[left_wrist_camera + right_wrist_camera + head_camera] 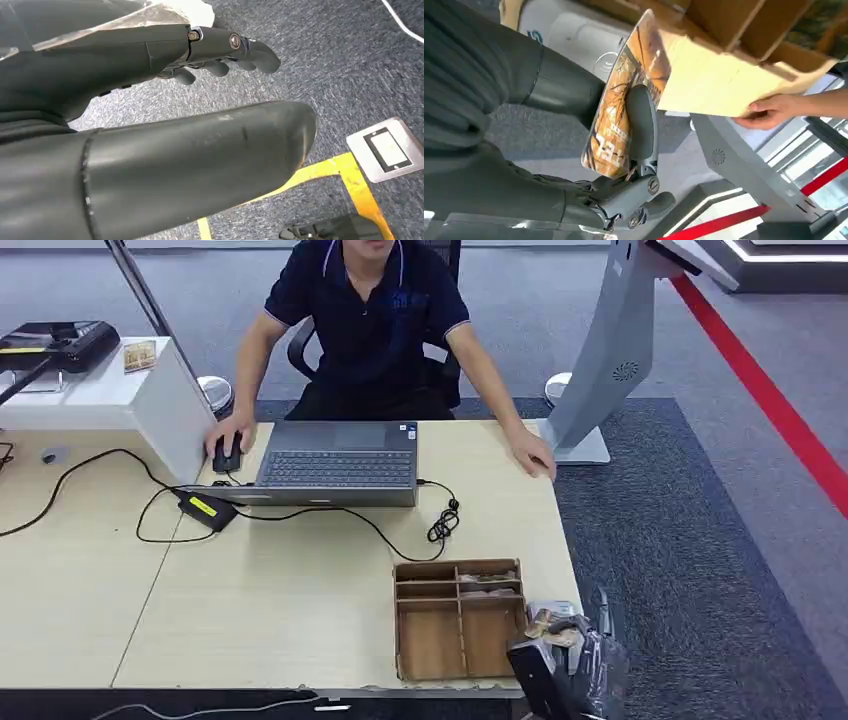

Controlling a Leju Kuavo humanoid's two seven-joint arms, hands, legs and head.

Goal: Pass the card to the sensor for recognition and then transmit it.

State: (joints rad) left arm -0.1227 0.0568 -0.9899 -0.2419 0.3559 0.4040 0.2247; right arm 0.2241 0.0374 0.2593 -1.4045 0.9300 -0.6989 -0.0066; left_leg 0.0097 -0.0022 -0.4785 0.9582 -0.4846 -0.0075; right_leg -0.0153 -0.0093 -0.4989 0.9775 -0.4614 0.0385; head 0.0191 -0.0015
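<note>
Two hands accounted for. Right hand (565, 660) sits at lower right of the head frame, just off the desk's near corner, beside the wooden organiser tray (458, 617). Right wrist view: card (624, 107), orange-brown print, is pinched between the thick thumb and a dark finger (642, 127) laid flat across its face; other fingers curl below, touching nothing visible. Grip is on the card's lower half, so the upper part stands free, probably to leave that face open for a reader. Card's top edge is close against the tray's outer wall; contact can't be confirmed.

Left hand (220, 52) hangs over grey carpet w/ yellow floor tape, fingers loosely curled, apart, holding nothing. Judged parked so it stays out of the working side.

Person (365, 310) is seated across the desk (280, 610), upper centre of head frame, one hand on a mouse (227, 455), the other flat on the desk's far right edge, next to the grey kiosk stand (610, 370). Laptop (338, 462) faces the person; cables trail to frame left.

Sensor not positively identified. White unit w/ a wave-style mark, upper left of the right wrist frame behind the card, is a candidate; unconfirmed.

Assessment: card is picked, recognition step not done. Thumb-and-finger hold looks thin; slip risk if the card's edge catches the tray.
</note>
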